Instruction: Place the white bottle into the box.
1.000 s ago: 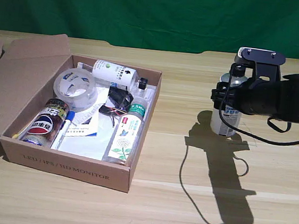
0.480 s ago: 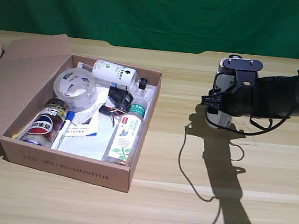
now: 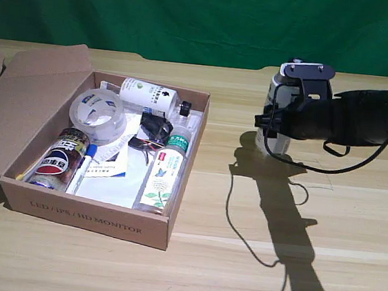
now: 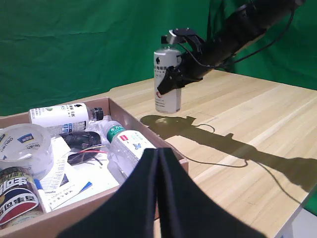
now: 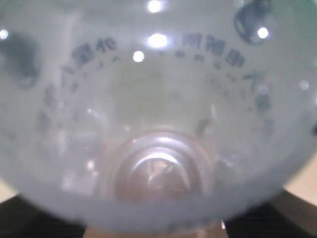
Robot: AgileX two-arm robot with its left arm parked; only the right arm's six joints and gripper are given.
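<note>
place: robot data-recording studio or lab
backdrop: plain green fabric screen (image 3: 194,13) behind the whole scene
surface: light wooden plank tabletop (image 3: 251,263)
rig: black cabled robot arm (image 3: 349,120)

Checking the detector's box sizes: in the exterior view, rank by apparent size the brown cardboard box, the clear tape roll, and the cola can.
1. Brown cardboard box, by far the largest.
2. Clear tape roll.
3. Cola can, only slightly smaller than the roll; being nearer the camera makes that unsure.
</note>
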